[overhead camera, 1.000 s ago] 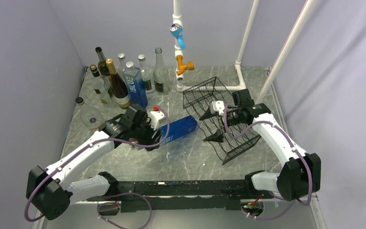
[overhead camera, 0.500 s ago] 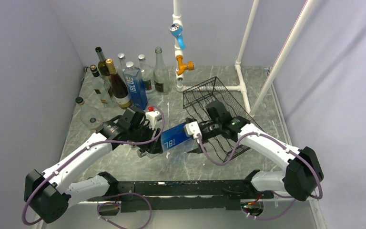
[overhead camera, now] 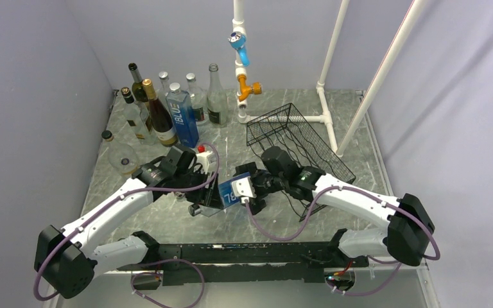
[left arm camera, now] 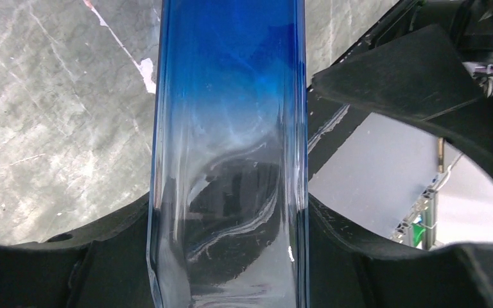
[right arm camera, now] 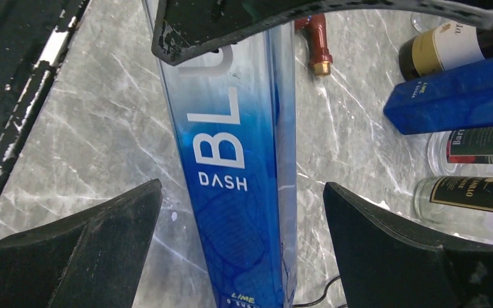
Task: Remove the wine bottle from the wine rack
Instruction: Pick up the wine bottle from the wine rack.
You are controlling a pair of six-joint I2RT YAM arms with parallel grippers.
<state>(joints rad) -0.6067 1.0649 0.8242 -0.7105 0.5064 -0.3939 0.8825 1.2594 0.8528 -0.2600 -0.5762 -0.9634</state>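
The wine bottle (overhead camera: 226, 192) is a square blue bottle marked BLU DASH, lying clear of the wine rack (overhead camera: 302, 144), low over the tabletop. My left gripper (overhead camera: 202, 194) is shut on its pale clear part (left arm camera: 231, 128), with a finger pressed to each side (left arm camera: 228, 218). In the right wrist view the bottle's blue end (right arm camera: 237, 167) runs between the fingers of my right gripper (right arm camera: 241, 212), which stands open with a gap on both sides. The right gripper (overhead camera: 242, 187) has come in from the rack side. The black wire rack stands tilted at the right.
Several upright bottles (overhead camera: 167, 109) crowd the back left corner, among them another blue square one (right arm camera: 449, 96). A white pipe frame (overhead camera: 324, 96) with blue and orange fittings rises behind the rack. A small red-capped item (right arm camera: 314, 38) lies beside the held bottle.
My right arm has left the rack and swung left until its open fingers straddle the bottle's blue end. The left gripper has drawn the bottle a little nearer.
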